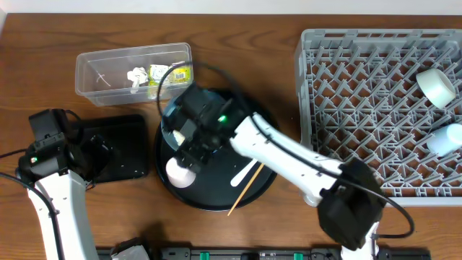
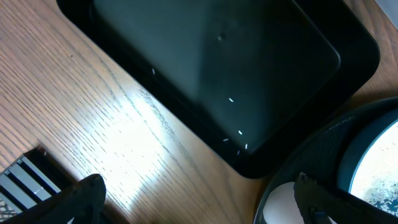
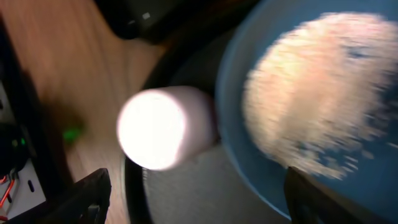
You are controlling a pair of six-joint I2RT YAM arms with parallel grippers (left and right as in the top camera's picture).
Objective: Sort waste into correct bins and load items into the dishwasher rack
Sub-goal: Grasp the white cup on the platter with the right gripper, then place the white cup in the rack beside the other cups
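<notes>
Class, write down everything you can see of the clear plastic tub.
The clear plastic tub is a see-through rectangular box with rounded corners and no lid. It stands upright on the wooden table at the upper left of the overhead view, its long side running across. Toward its right half lie a crumpled white tissue and a yellow-green wrapper; the left half looks nearly bare. The black tray sits just in front, apart from it.

Blurred: rice heap (image 3: pixel 317 93); dish (image 3: pixel 242 163) cut by edge; rack (image 1: pixel 361 33) cropped right.
</notes>
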